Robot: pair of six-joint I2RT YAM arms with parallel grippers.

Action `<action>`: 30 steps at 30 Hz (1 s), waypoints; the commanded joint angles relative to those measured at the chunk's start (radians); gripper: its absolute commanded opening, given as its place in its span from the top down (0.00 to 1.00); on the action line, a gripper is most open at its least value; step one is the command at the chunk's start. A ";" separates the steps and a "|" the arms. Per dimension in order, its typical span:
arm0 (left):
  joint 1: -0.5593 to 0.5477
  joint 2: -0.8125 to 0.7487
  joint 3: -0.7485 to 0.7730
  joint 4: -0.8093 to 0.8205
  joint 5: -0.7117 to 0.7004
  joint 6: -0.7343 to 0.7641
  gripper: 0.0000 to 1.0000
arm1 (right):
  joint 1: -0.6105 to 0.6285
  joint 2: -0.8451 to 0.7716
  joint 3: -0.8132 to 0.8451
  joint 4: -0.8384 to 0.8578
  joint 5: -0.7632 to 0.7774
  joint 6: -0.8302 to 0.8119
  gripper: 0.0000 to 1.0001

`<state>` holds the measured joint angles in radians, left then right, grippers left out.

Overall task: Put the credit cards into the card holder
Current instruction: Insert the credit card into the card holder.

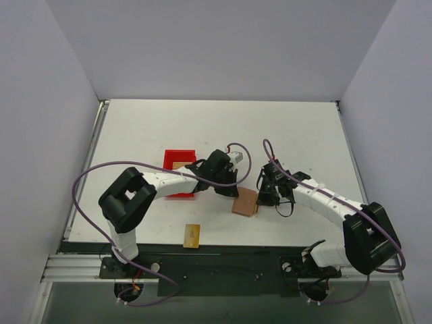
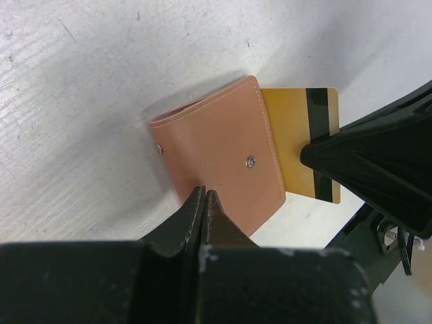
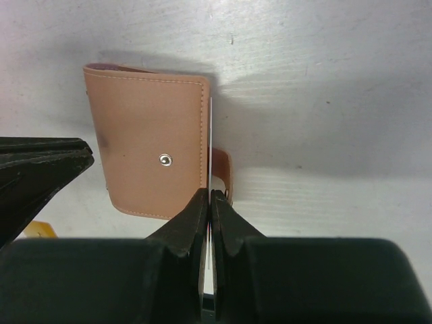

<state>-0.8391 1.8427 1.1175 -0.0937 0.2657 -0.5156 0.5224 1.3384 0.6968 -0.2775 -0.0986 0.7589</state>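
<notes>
The card holder [image 1: 244,202] lies folded on the table, brown with a metal snap [image 2: 250,160] facing up; its clasp tab [image 3: 223,173] sticks out on one side. My right gripper [image 3: 210,194] is shut on a gold credit card [image 2: 291,138] with a dark stripe. That card shows edge-on [image 3: 210,135] against the holder's side [image 3: 152,148]. My left gripper [image 2: 204,192] is shut with nothing seen between its fingers, its tips at the holder's edge [image 2: 216,152]. Another credit card [image 1: 192,235] lies flat near the front edge. In the top view the left gripper [image 1: 229,187] and right gripper [image 1: 264,197] flank the holder.
A red bin [image 1: 170,160] stands left of the left gripper with a yellowish card [image 1: 181,164] inside. White walls close the table in at the back and sides. A black rail [image 1: 223,260] runs along the near edge.
</notes>
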 commanded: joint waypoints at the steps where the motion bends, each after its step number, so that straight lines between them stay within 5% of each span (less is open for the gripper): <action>1: -0.005 -0.002 -0.001 0.029 -0.008 0.000 1.00 | -0.009 -0.025 -0.028 0.047 -0.038 0.000 1.00; 30: 0.018 0.035 -0.051 -0.003 -0.043 -0.026 1.00 | -0.033 -0.123 -0.088 0.162 -0.128 -0.018 1.00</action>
<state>-0.8234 1.8683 1.0729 -0.1081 0.2203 -0.5381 0.4961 1.2598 0.6086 -0.1432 -0.1936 0.7551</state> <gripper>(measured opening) 0.023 0.003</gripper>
